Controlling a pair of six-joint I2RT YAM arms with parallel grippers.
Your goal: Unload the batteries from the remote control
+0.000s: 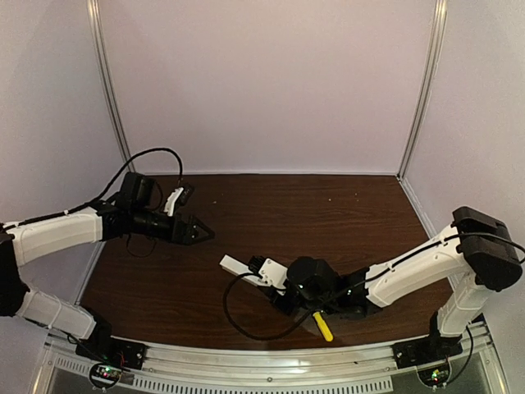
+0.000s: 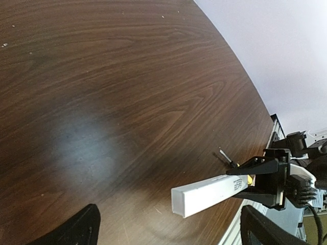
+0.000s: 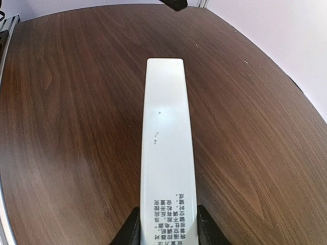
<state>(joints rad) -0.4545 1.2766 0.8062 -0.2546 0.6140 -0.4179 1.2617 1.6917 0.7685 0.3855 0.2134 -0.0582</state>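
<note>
The remote control (image 3: pixel 166 138) is a slim white bar with black print near my fingers, its smooth face up. My right gripper (image 3: pixel 168 232) is shut on its near end and holds it just above the brown table (image 1: pixel 344 222); its free end points toward my left gripper. From above, the remote control (image 1: pixel 238 265) sticks out left of the right gripper (image 1: pixel 269 273). My left gripper (image 1: pixel 203 232) hovers open a short way up-left of that end. In the left wrist view the remote control (image 2: pixel 207 194) lies between the left fingertips (image 2: pixel 76 229), apart from both. No batteries show.
A yellow-handled screwdriver (image 1: pixel 325 326) lies near the front edge under the right arm, and its tip (image 2: pixel 225 156) shows behind the remote. The right arm's black cable (image 1: pixel 246 324) loops above the table in front of the remote. Metal rails run along the near edge.
</note>
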